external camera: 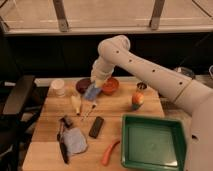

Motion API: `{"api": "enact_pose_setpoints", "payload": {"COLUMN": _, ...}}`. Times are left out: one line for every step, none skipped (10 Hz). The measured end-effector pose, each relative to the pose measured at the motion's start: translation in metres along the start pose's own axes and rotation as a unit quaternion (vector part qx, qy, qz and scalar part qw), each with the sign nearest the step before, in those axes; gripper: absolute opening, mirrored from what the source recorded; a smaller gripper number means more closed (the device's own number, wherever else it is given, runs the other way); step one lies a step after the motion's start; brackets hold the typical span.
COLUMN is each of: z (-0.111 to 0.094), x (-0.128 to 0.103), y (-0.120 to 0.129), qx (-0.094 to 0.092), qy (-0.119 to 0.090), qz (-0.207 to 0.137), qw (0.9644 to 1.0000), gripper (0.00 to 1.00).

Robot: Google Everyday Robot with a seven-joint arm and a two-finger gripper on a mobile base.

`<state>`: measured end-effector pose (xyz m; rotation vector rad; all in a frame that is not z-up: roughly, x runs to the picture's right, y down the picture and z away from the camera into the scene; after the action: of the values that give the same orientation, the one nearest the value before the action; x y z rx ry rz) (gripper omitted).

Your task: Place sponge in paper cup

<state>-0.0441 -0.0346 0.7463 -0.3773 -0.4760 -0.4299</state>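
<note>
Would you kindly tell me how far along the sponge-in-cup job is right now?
Done: the sponge is off the wooden table, held in the shut gripper in front of the dark bowl. In hand: the carry, with the gripper picture-right of the paper cup. Left: get above the cup and release.

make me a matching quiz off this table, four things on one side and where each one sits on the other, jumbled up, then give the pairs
Things:
1 sponge
2 paper cup
3 green tray
4 black slab

Places:
a back left of the table, standing alone
b held in the pincer, just in front of the dark bowl
c front right of the table
d lying flat near the table's middle

Pairs: 1-b, 2-a, 3-c, 4-d
</note>
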Motion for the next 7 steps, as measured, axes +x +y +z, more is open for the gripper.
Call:
{"api": "enact_pose_setpoints", "payload": {"z": 0.000, "x": -0.001, "y": 0.000, "qx": 0.000, "qy": -0.001, "qz": -0.001, "qw": 1.0000, "gripper": 0.00}}
{"api": "enact_pose_setpoints", "payload": {"z": 0.000, "x": 0.001, "y": 0.000, "qx": 0.000, "qy": 0.000, "qz": 0.001, "qw": 1.0000, "gripper": 0.00}}
{"api": "enact_pose_setpoints", "payload": {"z": 0.000, "x": 0.001, "y": 0.001, "qx": 0.000, "qy": 0.000, "qz": 0.001, "qw": 1.0000, "gripper": 0.00}}
{"api": "enact_pose_setpoints", "payload": {"z": 0.001, "x": 0.000, "y": 0.001, "qx": -0.002, "qy": 0.001, "qz": 0.000, "qw": 1.0000, "gripper": 0.00}}
{"api": "enact_pose_setpoints", "payload": {"z": 0.001, "x": 0.000, "y": 0.000, "qx": -0.002, "qy": 0.002, "qz": -0.002, "qw": 1.0000, "gripper": 0.00}}
{"api": "enact_pose_setpoints", "payload": {"z": -0.001, "x": 0.001, "y": -0.006, "qx": 0.005, "qy": 0.008, "qz": -0.013, "qw": 0.9999, "gripper": 0.00}}
{"api": "enact_pose_setpoints", "payload": {"z": -0.001, "x": -0.001, "y": -0.020, "qx": 0.012, "qy": 0.012, "qz": -0.028, "qw": 0.9995, "gripper": 0.00}}
